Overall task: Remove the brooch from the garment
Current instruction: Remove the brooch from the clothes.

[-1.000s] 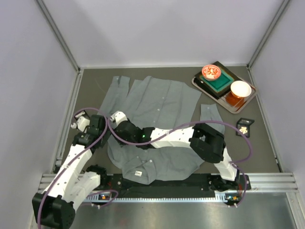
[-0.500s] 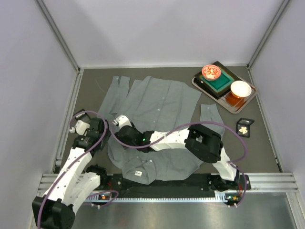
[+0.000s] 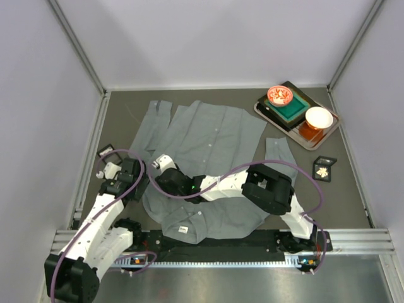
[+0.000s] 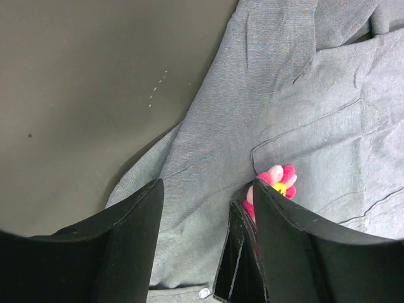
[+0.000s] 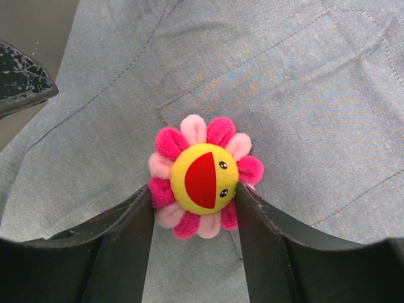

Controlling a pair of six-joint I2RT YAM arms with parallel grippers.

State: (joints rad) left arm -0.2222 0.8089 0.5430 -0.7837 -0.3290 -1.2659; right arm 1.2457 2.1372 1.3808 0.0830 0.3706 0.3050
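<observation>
Right jaws pinch fuzzy flower brooch (image 5: 203, 183) (on woven grey garment (image 5: 303, 95)); left jaws gape empty.

Fuzzy plush brooch (image 5: 203, 177); matt woven grey garment (image 5: 315, 95); matt dark table (image 4: 76, 76).

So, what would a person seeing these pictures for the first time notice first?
The brooch, a pink-petalled flower with a yellow laughing face, stands out on the grey garment, with the right gripper closed against its sides. From above, the garment fills much of the dark table, and a red bowl sits at the far right.
</observation>
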